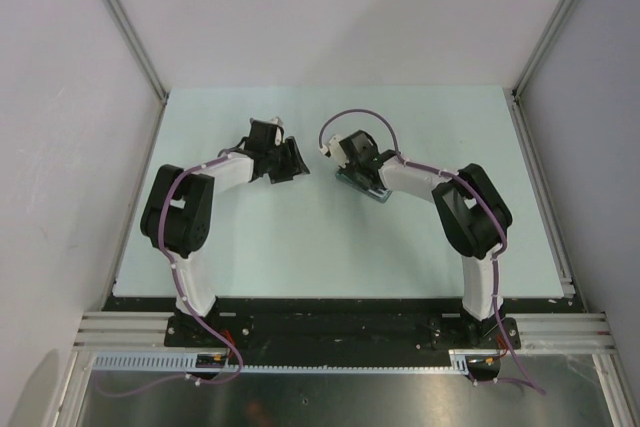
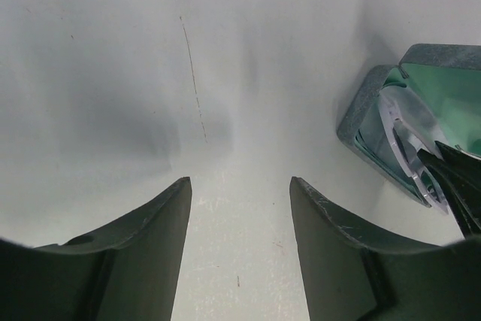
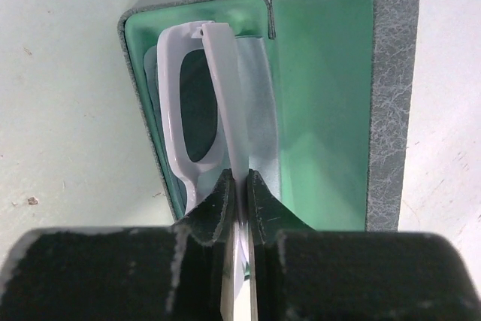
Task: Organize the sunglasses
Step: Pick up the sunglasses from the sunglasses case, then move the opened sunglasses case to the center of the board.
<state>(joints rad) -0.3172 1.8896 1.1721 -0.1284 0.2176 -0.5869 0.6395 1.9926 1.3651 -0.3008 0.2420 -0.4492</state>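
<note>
The white sunglasses (image 3: 197,99) with dark lenses lie folded inside the open grey felt case (image 3: 387,95) with a green lining. My right gripper (image 3: 239,178) is shut on the sunglasses' thin white arm, over the case's left half. In the top view the right gripper (image 1: 352,164) covers the case (image 1: 378,194) near the table's middle. The left wrist view shows the case (image 2: 361,107) and the sunglasses (image 2: 398,129) at its right edge. My left gripper (image 2: 240,186) is open and empty over bare table, left of the case; it also shows in the top view (image 1: 287,159).
A pale cloth (image 3: 255,103) lies in the case under the sunglasses. The pale green table (image 1: 300,237) has metal rails along its sides and white walls around it.
</note>
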